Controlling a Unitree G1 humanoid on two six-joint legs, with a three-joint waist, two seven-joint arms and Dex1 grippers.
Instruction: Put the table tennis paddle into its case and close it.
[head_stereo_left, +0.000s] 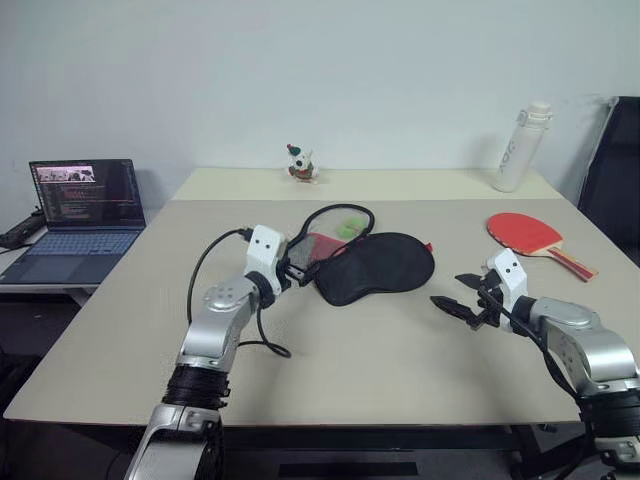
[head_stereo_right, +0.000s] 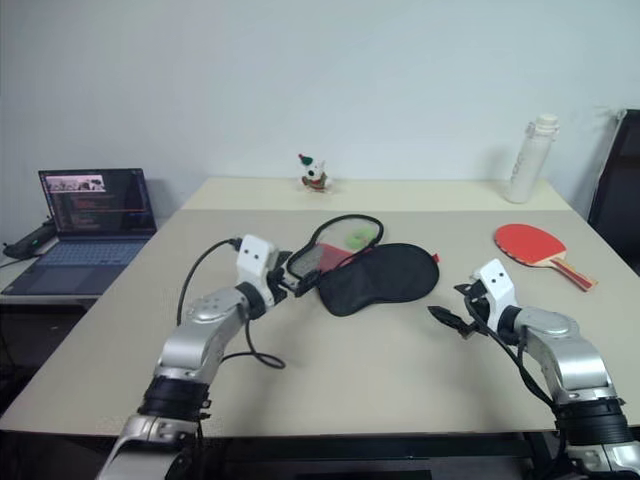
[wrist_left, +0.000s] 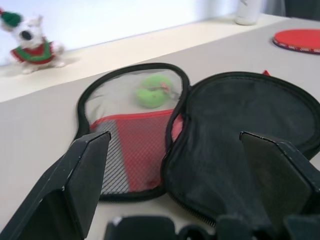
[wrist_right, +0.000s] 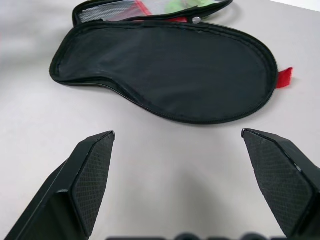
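Red paddle (head_stereo_left: 527, 231); black case (head_stereo_left: 375, 266), red mesh inside.

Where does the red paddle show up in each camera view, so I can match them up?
Left eye: paddle at the right, on the table beyond the right arm.
Right eye: paddle at the right, same spot.
Left wrist: its red edge in the top right corner.
Right wrist: not in it.
Shared landmark: the open case, in every view.

Soft, even indoor light falls from above; shadows under the case (head_stereo_left: 375, 266) are faint. Head views are sharp. Close to each claw, the black fingers (wrist_left: 75, 185) are sharp, and the toy dog (wrist_left: 31, 42) beyond looks soft.
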